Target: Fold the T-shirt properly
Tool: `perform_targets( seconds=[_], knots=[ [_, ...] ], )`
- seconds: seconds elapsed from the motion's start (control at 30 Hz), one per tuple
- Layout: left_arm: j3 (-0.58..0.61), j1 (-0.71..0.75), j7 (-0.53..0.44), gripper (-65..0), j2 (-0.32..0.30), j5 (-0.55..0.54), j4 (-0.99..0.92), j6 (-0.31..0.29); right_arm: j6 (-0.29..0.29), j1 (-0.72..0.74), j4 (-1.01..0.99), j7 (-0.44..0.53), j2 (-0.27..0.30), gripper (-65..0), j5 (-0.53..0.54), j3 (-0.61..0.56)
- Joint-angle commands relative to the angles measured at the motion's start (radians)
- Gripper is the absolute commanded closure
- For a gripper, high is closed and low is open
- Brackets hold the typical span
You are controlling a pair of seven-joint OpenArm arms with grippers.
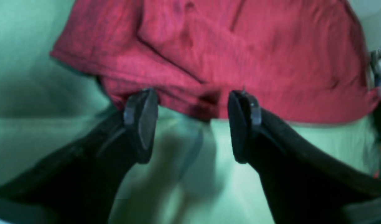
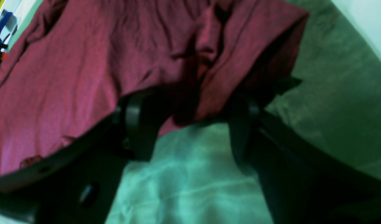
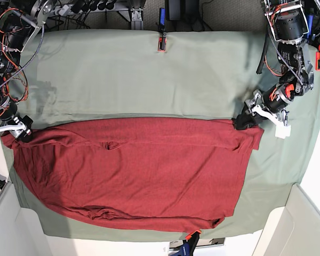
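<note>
- Lying across the middle of the green table cloth (image 3: pixel 149 69), the T-shirt (image 3: pixel 133 170) is spreading frame-wide.
- Left gripper (image 1: pixel 190 124) is standing open at the upper-right corner; right gripper (image 2: pixel 190 124) is open, straddling the upper-left corner.
- Risk: closing jaws may be catching table cloth with hem, dragging both.

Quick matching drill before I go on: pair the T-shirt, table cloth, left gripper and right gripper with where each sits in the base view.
Things:
1. T-shirt
2. table cloth
3. left gripper
4. right gripper

Places or states:
A. pale green, covering the table
B. at the shirt's corner on the view's right, open
C. dark red, spread wide across the near half
D. at the shirt's corner on the view's left, open

Pairs: 1-C, 2-A, 3-B, 4-D
</note>
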Motion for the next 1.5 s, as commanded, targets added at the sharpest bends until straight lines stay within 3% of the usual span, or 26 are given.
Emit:
perform_targets(
  seconds=[0.0,0.33,0.4,0.43,0.5,0.57,0.67,0.7,0.8,0.93,1.07,1.23,1.47],
  knots=[
    [0.000,-0.033,0.001,-39.3,-0.005,0.041,-0.023,0.031,0.002,0.019,0.013,0.007,0.013,-36.0,0.008,0.000],
    [0.001,-0.125,-0.008,-39.1,0.032,0.084,-0.091,0.032,0.002,0.019,0.013,0.008,0.013,-36.0,0.008,0.000],
    [0.001,-0.130,-0.025,-38.8,0.036,0.114,-0.091,0.064,0.002,0.020,0.013,0.008,0.013,-36.0,0.008,0.000],
    [0.001,-0.133,-0.034,-36.1,0.038,0.134,-0.091,0.076,0.002,0.022,0.013,0.008,0.013,-36.0,0.008,0.000],
    [0.001,-0.133,-0.040,-22.7,0.038,0.151,-0.091,0.074,0.002,0.025,0.013,0.013,0.013,-34.5,0.008,0.000],
    [0.001,-0.136,-0.039,-10.2,0.037,0.151,-0.091,0.032,0.002,0.033,0.013,0.016,0.010,-24.7,0.008,0.000],
    [0.001,-0.148,-0.035,-0.5,0.037,0.150,-0.089,-0.043,0.050,0.047,0.013,0.019,-0.001,-5.8,0.008,0.000],
    [0.001,-0.155,-0.031,0.0,0.037,0.150,-0.084,-0.062,0.071,0.053,0.013,0.018,-0.004,-0.1,0.007,0.000],
    [0.001,-0.163,0.004,0.0,0.030,0.133,-0.041,-0.108,0.108,0.058,0.013,0.019,-0.001,0.0,0.008,-0.013],
    [0.001,-0.163,0.036,0.0,-0.002,0.119,0.039,-0.114,0.168,0.058,0.013,0.018,0.000,0.0,0.051,-0.019],
    [0.001,-0.157,0.071,0.0,-0.056,0.096,0.102,-0.114,0.190,0.052,0.017,-0.015,0.007,0.0,0.103,-0.018],
    [0.001,-0.133,0.100,0.0,-0.125,0.060,0.148,-0.126,0.213,0.048,0.060,-0.127,0.017,0.0,0.215,-0.013],
    [0.000,0.004,0.109,0.0,-0.204,0.060,0.298,-0.116,0.214,-0.058,0.198,-0.148,0.017,0.0,0.248,-0.013]
  ],
)
